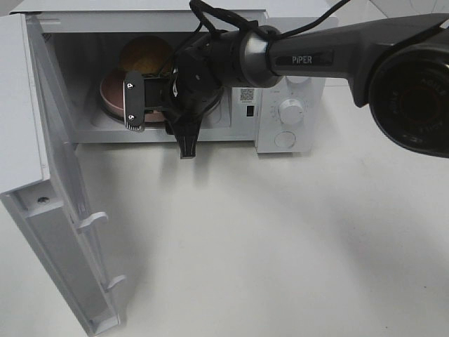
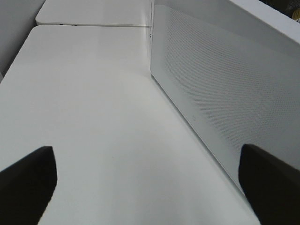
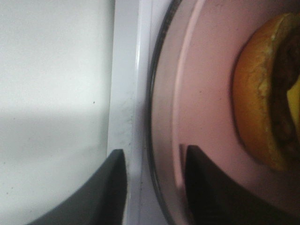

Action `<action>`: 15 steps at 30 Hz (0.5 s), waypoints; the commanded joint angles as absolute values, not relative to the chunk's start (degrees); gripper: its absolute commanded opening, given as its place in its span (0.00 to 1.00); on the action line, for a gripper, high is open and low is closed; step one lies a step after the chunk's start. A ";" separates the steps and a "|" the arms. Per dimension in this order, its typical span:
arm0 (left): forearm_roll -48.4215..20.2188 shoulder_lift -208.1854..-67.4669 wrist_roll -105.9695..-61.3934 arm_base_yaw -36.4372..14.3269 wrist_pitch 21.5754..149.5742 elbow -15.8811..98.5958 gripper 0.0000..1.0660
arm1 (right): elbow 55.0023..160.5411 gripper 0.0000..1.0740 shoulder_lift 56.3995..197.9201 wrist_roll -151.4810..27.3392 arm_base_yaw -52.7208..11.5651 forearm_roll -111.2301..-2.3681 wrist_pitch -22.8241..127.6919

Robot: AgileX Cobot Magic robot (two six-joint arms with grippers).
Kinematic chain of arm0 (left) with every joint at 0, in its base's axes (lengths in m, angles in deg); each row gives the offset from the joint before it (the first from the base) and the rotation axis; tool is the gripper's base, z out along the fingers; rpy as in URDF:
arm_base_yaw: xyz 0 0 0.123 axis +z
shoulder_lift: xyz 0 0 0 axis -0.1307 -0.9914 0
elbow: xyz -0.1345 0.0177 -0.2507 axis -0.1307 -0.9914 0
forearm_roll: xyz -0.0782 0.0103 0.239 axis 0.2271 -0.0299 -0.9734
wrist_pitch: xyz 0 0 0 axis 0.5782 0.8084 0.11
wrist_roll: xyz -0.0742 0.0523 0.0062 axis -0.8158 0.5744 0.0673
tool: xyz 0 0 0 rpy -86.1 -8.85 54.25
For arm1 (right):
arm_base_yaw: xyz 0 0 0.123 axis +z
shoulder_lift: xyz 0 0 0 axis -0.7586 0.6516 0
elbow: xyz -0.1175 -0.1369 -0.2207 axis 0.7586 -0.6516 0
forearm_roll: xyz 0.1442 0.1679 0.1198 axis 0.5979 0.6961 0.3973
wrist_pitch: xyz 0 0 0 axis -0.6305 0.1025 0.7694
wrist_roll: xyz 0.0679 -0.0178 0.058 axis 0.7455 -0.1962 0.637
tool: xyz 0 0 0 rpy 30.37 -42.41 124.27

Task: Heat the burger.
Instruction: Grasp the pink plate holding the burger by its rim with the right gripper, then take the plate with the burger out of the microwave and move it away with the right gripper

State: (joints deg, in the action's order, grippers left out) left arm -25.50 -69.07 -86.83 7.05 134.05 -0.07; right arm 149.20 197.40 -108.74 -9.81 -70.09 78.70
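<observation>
Nearest you, the microwave door (image 1: 59, 232) hangs wide open toward the front left, its handle brackets facing up over the white table (image 1: 280, 239). Behind it your right arm (image 1: 330, 53) reaches in from the right and across to the mouth of the microwave (image 1: 280, 105), wrist turned so the right gripper (image 1: 151, 105) sits at the front edge of the cavity. Your right wrist view shows its two dark fingers (image 3: 206, 187) partly closed, one on each side of the rim of the pink plate (image 3: 201, 84); you cannot tell whether they actually press on it. The plate lies on the glass turntable just inside the sill. The burger (image 1: 146, 56) sits on the plate, toward the back of the cavity, bun golden and upright, apart from the fingers. Your left gripper (image 2: 150, 187) hovers off to the side over bare table beside the door's perforated outer face, fingers spread wide with nothing between them.
</observation>
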 commanded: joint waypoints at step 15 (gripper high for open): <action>-25.10 -67.98 -86.78 7.22 133.76 -0.24 0.92 | 149.31 0.00 197.00 -110.63 -9.98 -67.11 83.52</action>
